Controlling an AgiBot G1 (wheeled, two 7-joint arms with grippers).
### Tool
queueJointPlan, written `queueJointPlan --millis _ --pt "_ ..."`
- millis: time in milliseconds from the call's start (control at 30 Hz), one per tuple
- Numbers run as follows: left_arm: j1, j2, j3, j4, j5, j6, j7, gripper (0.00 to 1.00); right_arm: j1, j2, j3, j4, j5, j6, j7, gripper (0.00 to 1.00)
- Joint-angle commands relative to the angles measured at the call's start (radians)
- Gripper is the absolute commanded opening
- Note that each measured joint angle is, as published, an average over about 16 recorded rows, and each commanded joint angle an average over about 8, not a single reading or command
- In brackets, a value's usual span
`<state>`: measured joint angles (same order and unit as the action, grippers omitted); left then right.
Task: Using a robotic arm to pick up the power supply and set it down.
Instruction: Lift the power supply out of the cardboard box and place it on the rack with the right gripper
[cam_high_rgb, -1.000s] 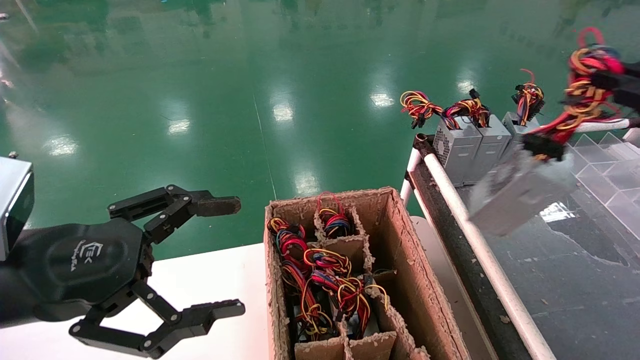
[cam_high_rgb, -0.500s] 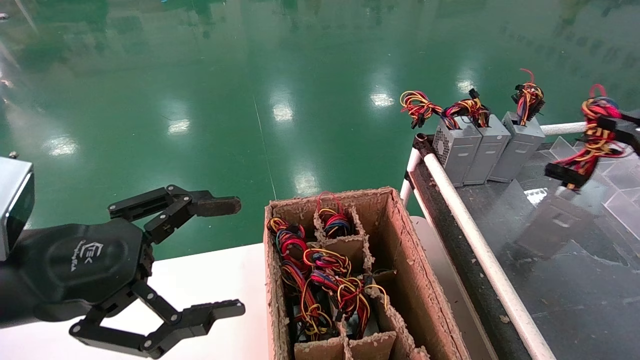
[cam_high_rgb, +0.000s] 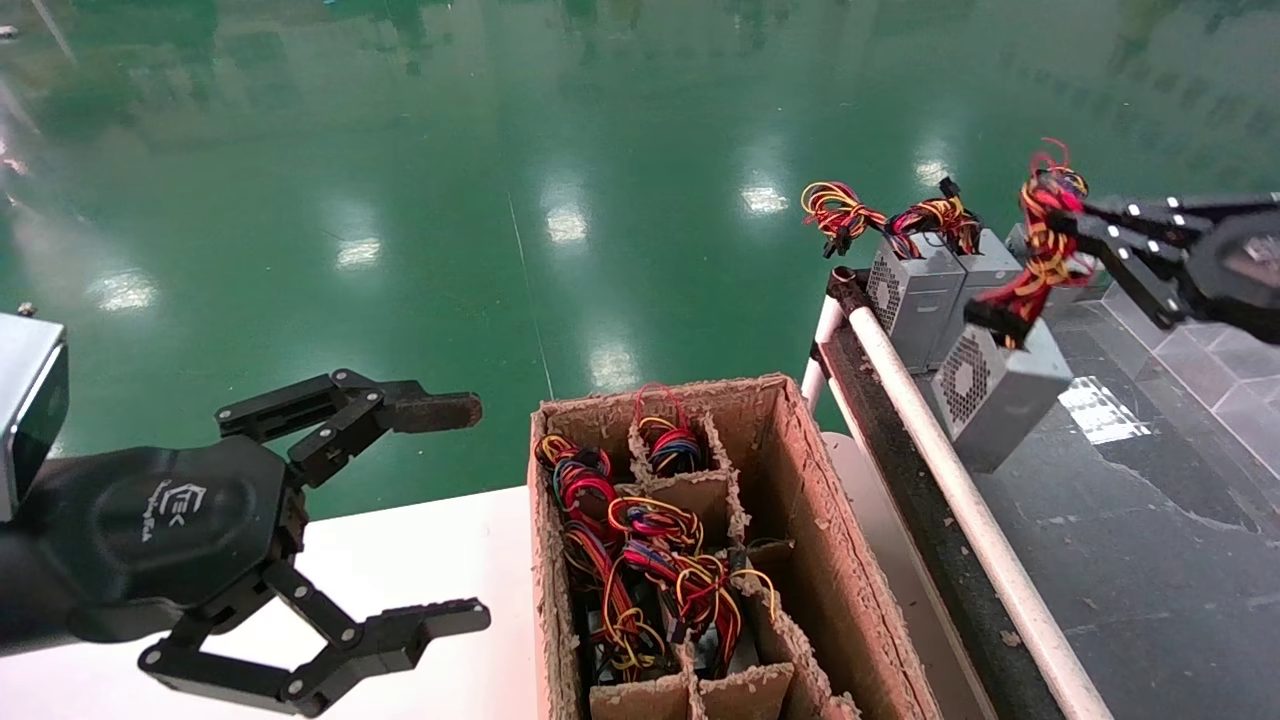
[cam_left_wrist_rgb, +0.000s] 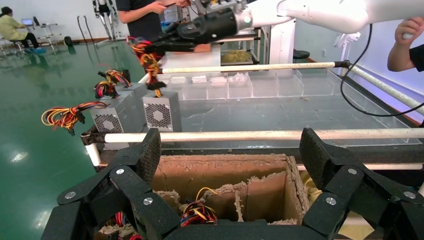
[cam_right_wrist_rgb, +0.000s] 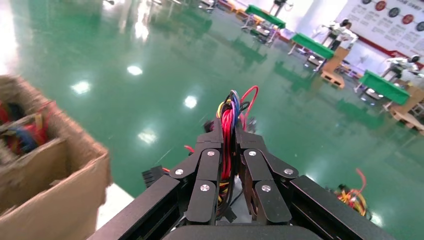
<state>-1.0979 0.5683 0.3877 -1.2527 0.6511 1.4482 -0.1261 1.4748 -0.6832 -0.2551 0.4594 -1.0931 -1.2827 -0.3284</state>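
Observation:
A grey power supply (cam_high_rgb: 1000, 390) with a perforated fan face hangs tilted from its red-yellow-black wire bundle (cam_high_rgb: 1040, 250), low over the dark surface beside the white rail; I cannot tell whether it touches down. My right gripper (cam_high_rgb: 1068, 222) is shut on that bundle, and the wires (cam_right_wrist_rgb: 229, 115) stick out between its fingers (cam_right_wrist_rgb: 210, 165) in the right wrist view. From the left wrist view the same unit (cam_left_wrist_rgb: 161, 112) stands next to like units. My left gripper (cam_high_rgb: 455, 515) is parked open over the white table at the left, holding nothing.
Three like power supplies (cam_high_rgb: 915, 290) stand in a row at the rail's far end. A partitioned cardboard box (cam_high_rgb: 800, 480) holding more wire bundles sits between the arms. A white pipe rail (cam_high_rgb: 930, 440) borders the dark surface (cam_high_rgb: 1150, 560). Clear plastic trays (cam_left_wrist_rgb: 225, 85) line its far side.
The right gripper swung the power supply out to the right, then back left and down next to the row of units by the rail. The left arm has not moved.

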Motion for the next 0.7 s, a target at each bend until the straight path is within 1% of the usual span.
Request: queueJointPlan --millis 33,233,600,633,667,700 --pt "0.0 0.0 0.0 0.0 0.0 0.0 0.0 1.0 0.039 -0.029 -0.012 -0.034 -0.019 0.01 -0.012 0.0" --pt "0.0 0.0 0.0 0.0 0.0 0.0 0.0 1.0 0.125 -0.091 -0.037 -0.14 -0.064 0.042 -0.071 0.0" --pt "0.0 0.0 0.0 0.0 0.0 0.0 0.0 1.0 0.218 -0.16 -0.068 -0.274 -0.109 0.034 -0.139 0.0" --pt "0.0 0.0 0.0 0.0 0.0 0.0 0.0 1.0 0.223 -0.164 -0.07 -0.284 -0.112 0.036 -0.144 0.01" --pt "0.0 0.0 0.0 0.0 0.0 0.0 0.0 1.0 0.228 -0.169 -0.072 -0.294 -0.115 0.037 -0.149 0.06" --pt "0.0 0.0 0.0 0.0 0.0 0.0 0.0 1.0 0.233 -0.172 -0.073 -0.303 -0.117 0.038 -0.154 0.17"
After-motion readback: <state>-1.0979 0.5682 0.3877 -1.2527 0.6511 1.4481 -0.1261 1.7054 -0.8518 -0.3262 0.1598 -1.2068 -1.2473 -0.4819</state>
